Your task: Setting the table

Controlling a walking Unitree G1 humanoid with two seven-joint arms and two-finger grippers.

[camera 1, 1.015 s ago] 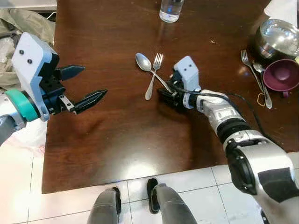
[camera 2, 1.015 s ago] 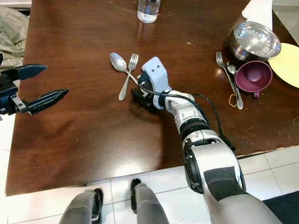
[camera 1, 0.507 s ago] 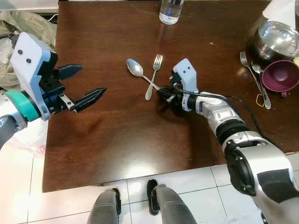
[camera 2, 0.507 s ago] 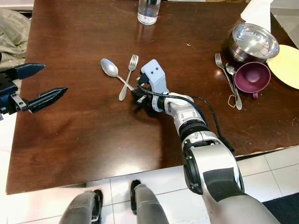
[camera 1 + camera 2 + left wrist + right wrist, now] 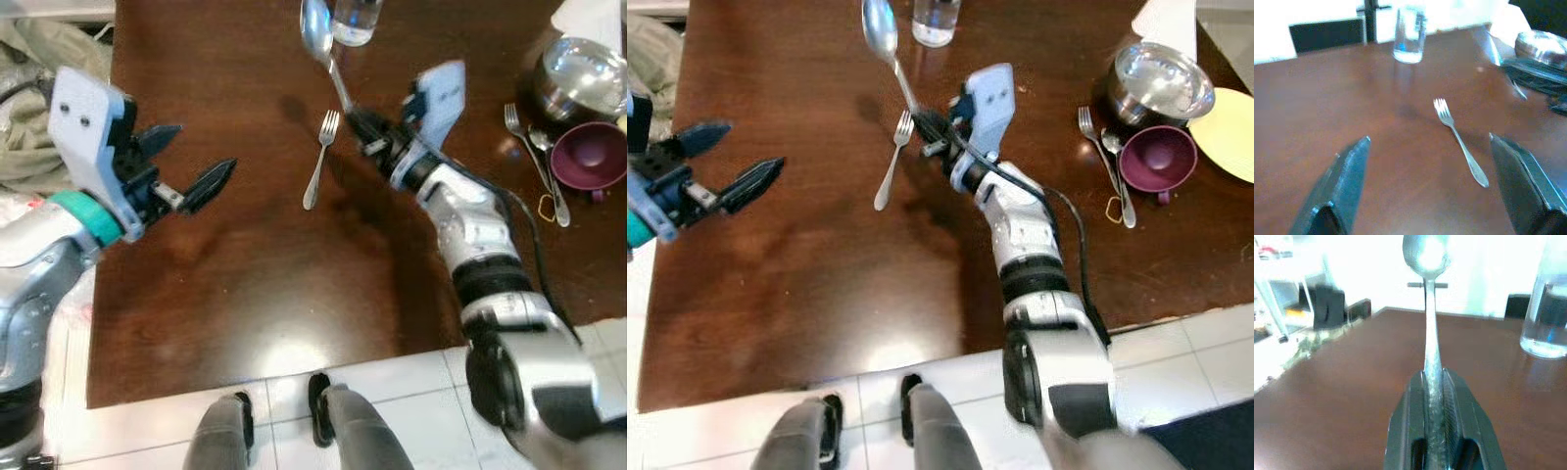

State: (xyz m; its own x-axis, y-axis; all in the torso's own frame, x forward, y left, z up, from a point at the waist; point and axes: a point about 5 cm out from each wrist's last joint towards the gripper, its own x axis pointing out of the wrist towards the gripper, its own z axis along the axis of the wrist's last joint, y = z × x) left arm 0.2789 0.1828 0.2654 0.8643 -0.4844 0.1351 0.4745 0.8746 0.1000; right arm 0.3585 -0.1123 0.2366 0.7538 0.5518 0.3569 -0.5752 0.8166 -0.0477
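My right gripper [image 5: 361,121] is shut on the handle of a silver spoon [image 5: 317,29], held up off the dark wooden table [image 5: 255,274] with its bowl pointing toward the far edge. In the right wrist view the spoon [image 5: 1429,293] runs straight out from between the fingers [image 5: 1452,401]. A silver fork [image 5: 319,160] lies on the table just left of that gripper, tines away from me. My left gripper [image 5: 191,162] hovers open over the table's left part, with the fork [image 5: 1459,139] ahead between its fingers [image 5: 1344,176].
A water glass [image 5: 357,20] stands at the far edge. At the right are a steel bowl [image 5: 584,73], a purple cup [image 5: 588,157], another fork and spoon [image 5: 537,157] and a yellow plate [image 5: 1229,122]. Cloth [image 5: 44,88] lies left of the table.
My right gripper lifted the spoon off the table and swung it up and away, toward the glass. The fork stayed where it lay. My left gripper shifted slightly, still open.
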